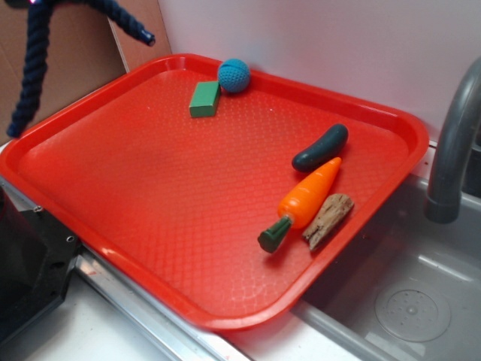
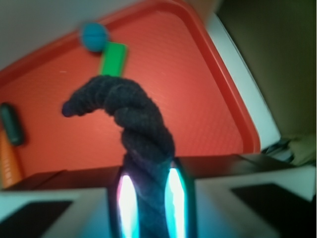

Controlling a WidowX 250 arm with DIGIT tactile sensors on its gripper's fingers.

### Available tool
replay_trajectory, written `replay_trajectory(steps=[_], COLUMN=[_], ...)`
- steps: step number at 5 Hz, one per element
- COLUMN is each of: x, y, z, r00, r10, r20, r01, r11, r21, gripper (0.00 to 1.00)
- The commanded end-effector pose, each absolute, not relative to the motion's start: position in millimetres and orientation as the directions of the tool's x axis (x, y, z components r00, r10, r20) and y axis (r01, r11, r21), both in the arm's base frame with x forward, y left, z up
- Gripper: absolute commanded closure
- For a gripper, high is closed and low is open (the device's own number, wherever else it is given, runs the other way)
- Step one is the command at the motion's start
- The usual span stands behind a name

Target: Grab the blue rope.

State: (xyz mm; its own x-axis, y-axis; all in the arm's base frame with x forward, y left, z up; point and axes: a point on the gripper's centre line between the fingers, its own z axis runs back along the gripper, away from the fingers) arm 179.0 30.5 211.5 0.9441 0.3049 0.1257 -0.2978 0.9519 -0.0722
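Observation:
The blue rope (image 1: 30, 71) hangs in the air above the tray's far left corner, its two ends drooping down from the top edge of the exterior view. In the wrist view the dark twisted blue rope (image 2: 133, 114) rises from between my fingers and curls to the left. My gripper (image 2: 148, 198) is shut on the blue rope, the glowing pads pressed against both its sides. The gripper itself is out of the exterior view, above the frame.
The red tray (image 1: 113, 195) holds a teal ball (image 1: 234, 75), a green block (image 1: 204, 99), a dark green cucumber (image 1: 321, 147), an orange carrot (image 1: 301, 203) and a brown wood piece (image 1: 328, 219). A grey faucet (image 1: 451, 150) and sink (image 1: 406, 293) lie to the right.

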Motion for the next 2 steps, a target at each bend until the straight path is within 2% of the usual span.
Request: replay_trajectory(steps=[1, 2], x=[188.5, 189.9], y=[-10.5, -20.2], z=[269.1, 275.1], r00=[0.978, 0.976], r10=[0.045, 0.020], r20=[0.206, 0.215], r01=[-0.031, -0.010], r11=[0.997, 0.999], r21=[-0.073, -0.049], gripper=[1.00, 1.00])
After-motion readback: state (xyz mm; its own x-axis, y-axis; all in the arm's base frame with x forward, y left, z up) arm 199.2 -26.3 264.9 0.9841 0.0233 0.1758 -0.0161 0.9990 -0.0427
